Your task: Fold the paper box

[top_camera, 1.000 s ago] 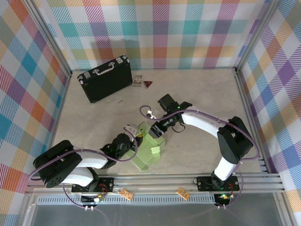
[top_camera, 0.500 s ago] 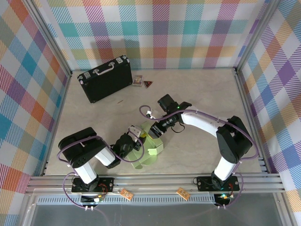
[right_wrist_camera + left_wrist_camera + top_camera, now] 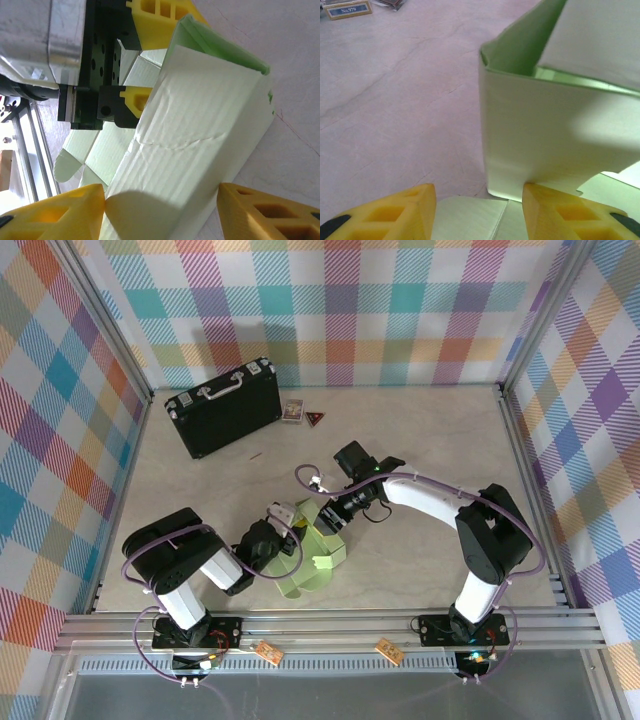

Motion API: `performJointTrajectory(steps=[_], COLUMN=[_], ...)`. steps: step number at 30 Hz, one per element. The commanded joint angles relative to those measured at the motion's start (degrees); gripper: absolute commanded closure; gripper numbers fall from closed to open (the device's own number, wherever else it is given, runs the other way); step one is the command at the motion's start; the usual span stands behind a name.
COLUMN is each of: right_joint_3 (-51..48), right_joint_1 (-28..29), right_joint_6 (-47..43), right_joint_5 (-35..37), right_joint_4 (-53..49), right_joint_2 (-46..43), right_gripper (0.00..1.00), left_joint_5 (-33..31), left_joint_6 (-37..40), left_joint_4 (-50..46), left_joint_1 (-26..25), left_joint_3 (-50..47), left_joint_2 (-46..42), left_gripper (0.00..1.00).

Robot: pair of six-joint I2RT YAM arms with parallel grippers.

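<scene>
Tabletop [image 3: 430,430], pale beige and marbled, lies between checked pastel walls. In its far left corner a black hard briefcase with metal corners [image 3: 225,412] stands upright, handle on top. Just right of it sit a small brown-edged rectangular tag [image 3: 292,411] and a small dark red triangular piece [image 3: 315,419], close together and well apart from everything nearer.

The black-and-white left arm [image 3: 190,565] bends low from its base at the near edge and reaches rightward. The left gripper [image 3: 479,190] is down at the table. Its yellow fingers [image 3: 395,212] stand apart with nothing pinched, and a flat flap of card lies between them. Just beyond the finger on the right of that wrist view rises an upright wall of the same card.

That card is the pale light-green thin-card paper box [image 3: 318,560], partly folded. It sits mid-table toward the near edge, between the two grippers. From above, part of it stands up while rounded flaps lie flat on its near side. In the right wrist view the raised part is a broad panel with a crease across it.

The right arm [image 3: 430,495] arches in from the right, and the right gripper [image 3: 161,191] meets the far side of the paper box. Its yellow fingers [image 3: 270,212] straddle the raised panel, one against each edge, clasping it across its width.
</scene>
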Motion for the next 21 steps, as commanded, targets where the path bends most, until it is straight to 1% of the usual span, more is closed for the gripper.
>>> performJointTrajectory(steps=[1,3,6,11,14,18,19,20,21], right_joint_3=[0.35,0.38,0.46,0.64,0.64,0.64,0.64,0.64,0.65], right_joint_1=[0.34,0.34,0.34,0.34,0.34,0.39,0.31,0.26,0.25], right_joint_6=[-1.97,-2.14,-2.32,-2.39,-2.5,-2.58,-2.58,-2.58,-2.58], right_joint_5=[-1.88,-2.3,-2.59,-2.94,-3.12,-2.95,-2.85,-2.79,-2.82], right_joint_4=[-1.0,-0.97,-1.01,-1.22,-1.26,-1.28,-1.36,-1.38,-1.38], right_joint_2=[1.18,1.32,1.6,1.89,1.84,1.78,1.76,1.74,1.62], right_gripper=[0.4,0.4,0.41,0.41,0.41,0.42,0.42,0.42,0.42], left_joint_5=[5.25,7.89,10.84,12.58,12.75,12.42,12.16,11.94,11.8], left_joint_6=[-0.31,0.21,1.46,2.48,2.6,2.5,2.49,2.41,2.35], left_joint_4=[6.0,7.67,7.74,7.52,7.38,7.52,7.7,8.02,8.08], left_joint_1=[1.42,1.89,2.02,2.21,2.52,2.85,2.85,2.85,2.9], left_joint_3=[1.31,1.6,2.26,3.09,3.65,3.94,3.81,3.64,3.51], left_joint_2=[-0.72,0.04,0.49,0.44,0.81,1.35,1.58,1.72,1.75], left_gripper=[0.5,0.5,0.5,0.5,0.52,0.59,0.63,0.71,0.76])
